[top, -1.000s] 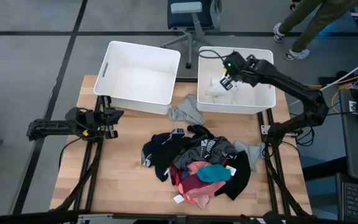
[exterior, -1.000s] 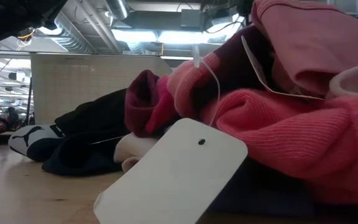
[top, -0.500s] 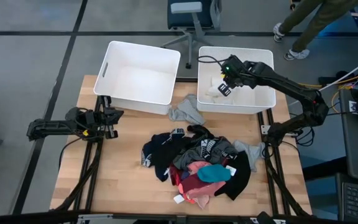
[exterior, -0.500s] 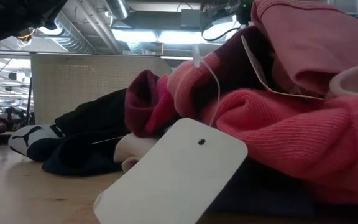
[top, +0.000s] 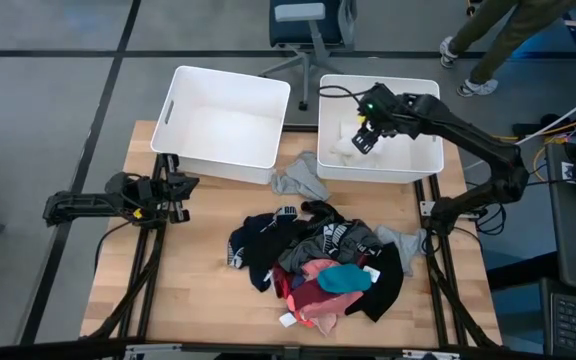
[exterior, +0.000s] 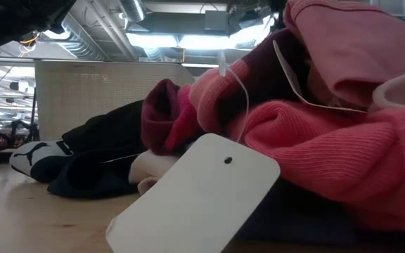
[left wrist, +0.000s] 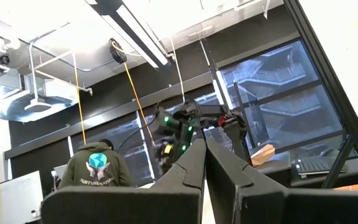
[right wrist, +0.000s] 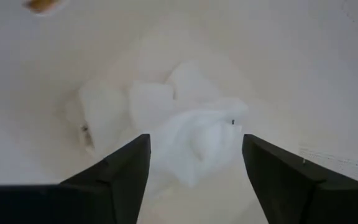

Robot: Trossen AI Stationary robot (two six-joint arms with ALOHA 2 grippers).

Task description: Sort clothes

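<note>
My right gripper hangs open inside the right white bin, pointing down. A white garment lies crumpled on the bin's floor below the gap between its fingers, also visible from above as a white garment. The pile of clothes, black, grey, pink, teal and maroon, lies on the table's near middle. A grey garment lies on the table between the two bins. My left gripper waits shut at the table's left edge, holding nothing.
The left white bin stands at the far left. A small grey piece lies at the pile's right. In the low view a white tag on the pink garment fills the foreground. A person and a chair are beyond the table.
My right gripper has opened over the right bin and let go of the white garment, which now lies on the bin's floor.
</note>
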